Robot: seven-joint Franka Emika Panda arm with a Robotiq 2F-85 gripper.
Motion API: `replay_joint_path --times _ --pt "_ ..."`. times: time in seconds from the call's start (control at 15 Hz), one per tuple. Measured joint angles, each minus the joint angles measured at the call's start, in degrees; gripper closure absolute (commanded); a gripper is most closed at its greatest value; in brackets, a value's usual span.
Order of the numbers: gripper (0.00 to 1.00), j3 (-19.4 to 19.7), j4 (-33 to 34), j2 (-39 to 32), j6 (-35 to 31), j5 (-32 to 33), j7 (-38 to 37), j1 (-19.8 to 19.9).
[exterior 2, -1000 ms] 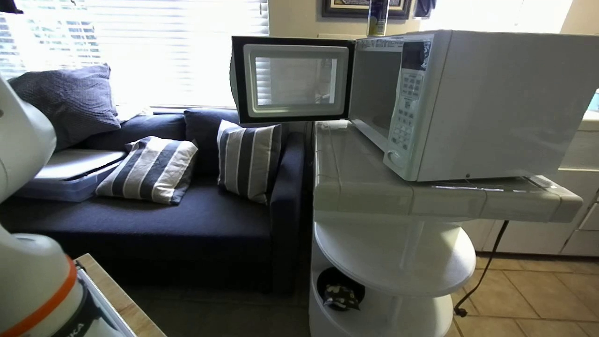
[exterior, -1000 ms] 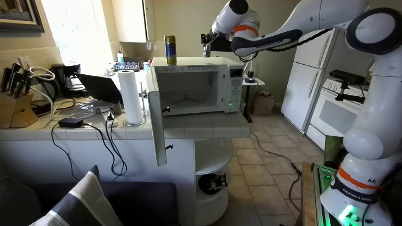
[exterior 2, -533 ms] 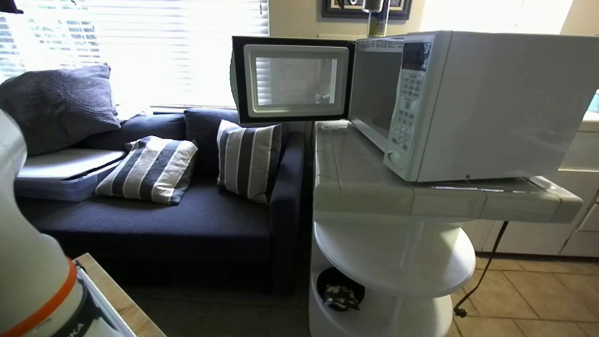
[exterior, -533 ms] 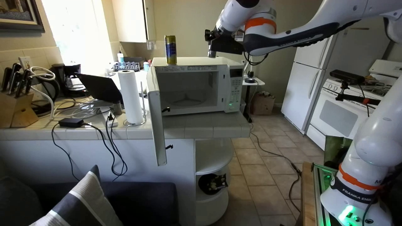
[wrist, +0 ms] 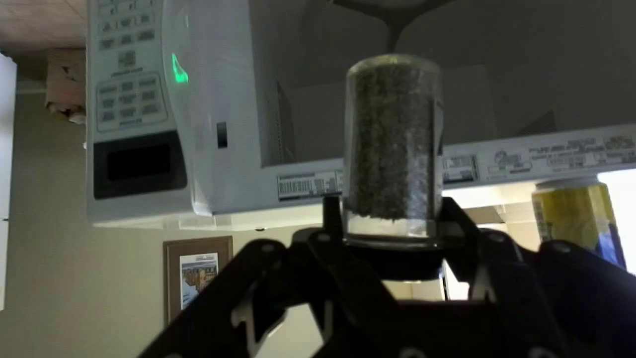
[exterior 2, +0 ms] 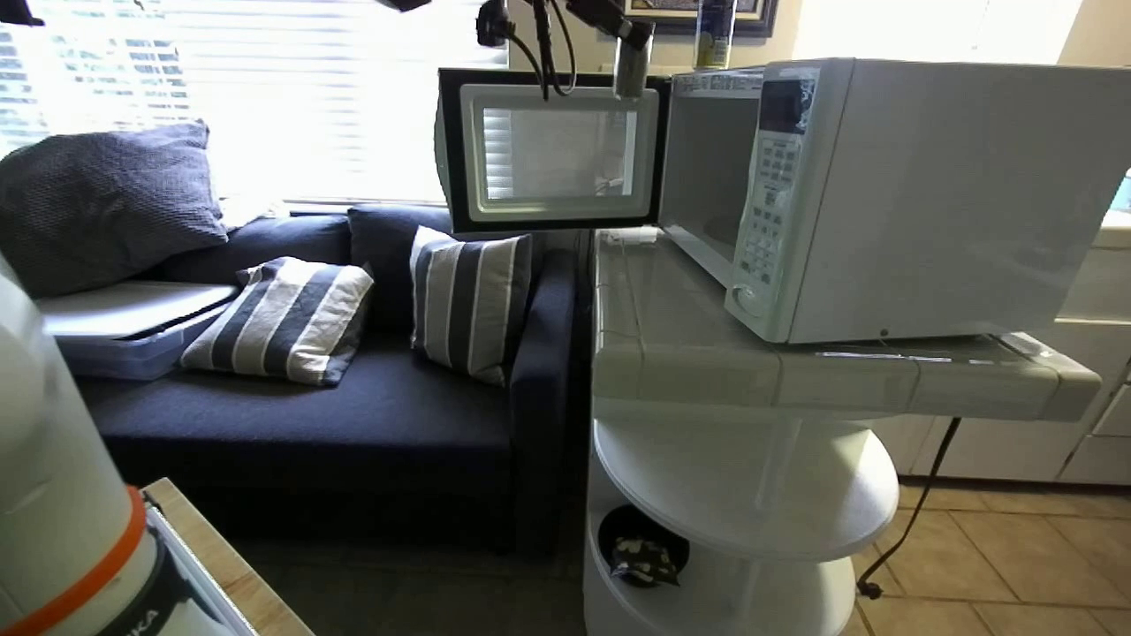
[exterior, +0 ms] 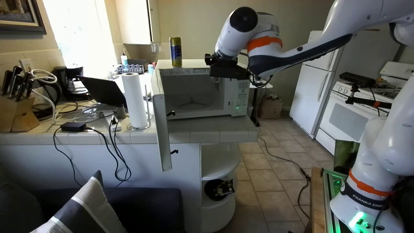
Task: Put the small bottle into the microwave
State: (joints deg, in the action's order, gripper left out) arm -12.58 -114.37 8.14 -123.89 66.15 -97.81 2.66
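Observation:
The small bottle is a clear jar with dark, grainy contents; it shows in the wrist view (wrist: 390, 134) and in an exterior view (exterior 2: 631, 71). My gripper (wrist: 392, 214) is shut on it near its dark-capped end, with one finger on each side. In an exterior view, the gripper (exterior: 215, 72) holds the bottle upright in the air in front of the microwave (exterior: 240, 97), around the upper edge of its opening. The microwave is white, and its door (exterior: 161, 129) stands wide open. Its cavity and turntable support show. In the wrist view the microwave (wrist: 228, 184) appears upside down behind the bottle.
A tall blue-and-yellow can (exterior: 176, 53) stands on the microwave's top near the front left edge. A paper towel roll (exterior: 134, 100) stands left of the open door. The tiled counter edge (exterior: 207, 136) runs under the microwave. The sofa (exterior 2: 398, 406) is in front of the counter.
My gripper has come down with the bottle, from above the microwave's top to in front of its opening. In an exterior view the bottle has come in from the top edge.

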Motion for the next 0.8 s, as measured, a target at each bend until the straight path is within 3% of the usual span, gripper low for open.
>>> replay_joint_path --times 0.47,0.8 --pt "0.75 3.87 0.04 -12.54 -0.34 7.57 -10.76 -2.47" --pt "0.75 7.02 4.07 -20.81 -4.33 14.23 -17.24 -3.02"
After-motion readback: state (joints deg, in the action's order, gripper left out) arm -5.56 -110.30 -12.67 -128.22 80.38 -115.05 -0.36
